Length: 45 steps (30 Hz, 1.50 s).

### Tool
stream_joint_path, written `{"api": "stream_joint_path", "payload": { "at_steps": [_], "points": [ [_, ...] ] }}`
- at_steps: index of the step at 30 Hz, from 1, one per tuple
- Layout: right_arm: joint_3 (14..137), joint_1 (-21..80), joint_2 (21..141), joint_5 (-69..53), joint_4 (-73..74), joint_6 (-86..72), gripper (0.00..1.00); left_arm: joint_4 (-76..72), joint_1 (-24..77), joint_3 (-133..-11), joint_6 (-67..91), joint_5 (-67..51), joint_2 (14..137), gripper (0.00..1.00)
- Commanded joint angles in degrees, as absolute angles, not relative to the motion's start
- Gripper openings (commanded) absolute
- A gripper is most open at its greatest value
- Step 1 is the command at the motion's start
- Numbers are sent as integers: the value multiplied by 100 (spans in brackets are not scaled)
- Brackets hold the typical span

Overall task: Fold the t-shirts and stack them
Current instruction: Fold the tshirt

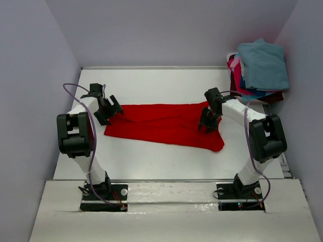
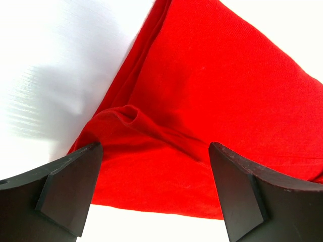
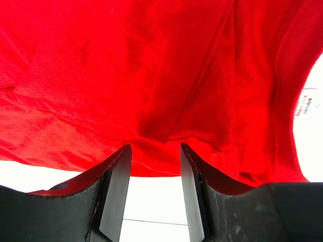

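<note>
A bright red t-shirt (image 1: 161, 123) lies spread across the middle of the white table (image 1: 166, 161), partly folded, with creases. My left gripper (image 1: 112, 108) is at the shirt's left end. In the left wrist view it (image 2: 154, 151) is wide open, with red cloth (image 2: 212, 91) lying between and beyond the fingertips. My right gripper (image 1: 206, 123) is over the shirt's right part. In the right wrist view it (image 3: 155, 148) is open, its tips at the edge of the red cloth (image 3: 126, 65). Neither gripper holds anything.
A pile of other shirts sits at the back right corner: teal-blue (image 1: 262, 63) on top, pink (image 1: 234, 68), blue (image 1: 252, 92) and dark maroon (image 1: 275, 97) below. The red shirt's white neck label (image 3: 304, 106) shows at the right. Grey walls enclose the table.
</note>
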State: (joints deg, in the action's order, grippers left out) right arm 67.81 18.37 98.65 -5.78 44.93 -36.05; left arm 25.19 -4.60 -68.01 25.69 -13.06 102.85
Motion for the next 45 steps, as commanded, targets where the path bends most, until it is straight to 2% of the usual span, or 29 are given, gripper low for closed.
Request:
{"api": "stream_joint_path", "payload": {
  "at_steps": [1,7,11,22,24,28,45],
  "points": [
    [6908,1846,9852,-369,4641,-3656,49,2584,-475,-6767,2452,-1310,10072,99],
    [6785,1846,9905,-360,4526,-3753,47,2601,-475,-6820,2452,-1318,10099,99],
    [6724,1846,9967,-369,4439,-3762,39,2628,-475,-6864,2435,-1310,10107,99],
    [6574,1846,10186,-378,4236,-3771,38,2645,-475,-6864,2417,-1301,10116,99],
    [6574,1846,10221,-378,4201,-3779,35,2637,-475,-6864,2417,-1310,10125,99],
    [6583,1846,10239,-387,4184,-3788,24,2628,-475,-6864,2400,-1292,10142,99],
    [6952,1846,10081,-308,4438,-3718,22,2540,-475,-6724,2426,-1309,10143,99]
  ]
}}
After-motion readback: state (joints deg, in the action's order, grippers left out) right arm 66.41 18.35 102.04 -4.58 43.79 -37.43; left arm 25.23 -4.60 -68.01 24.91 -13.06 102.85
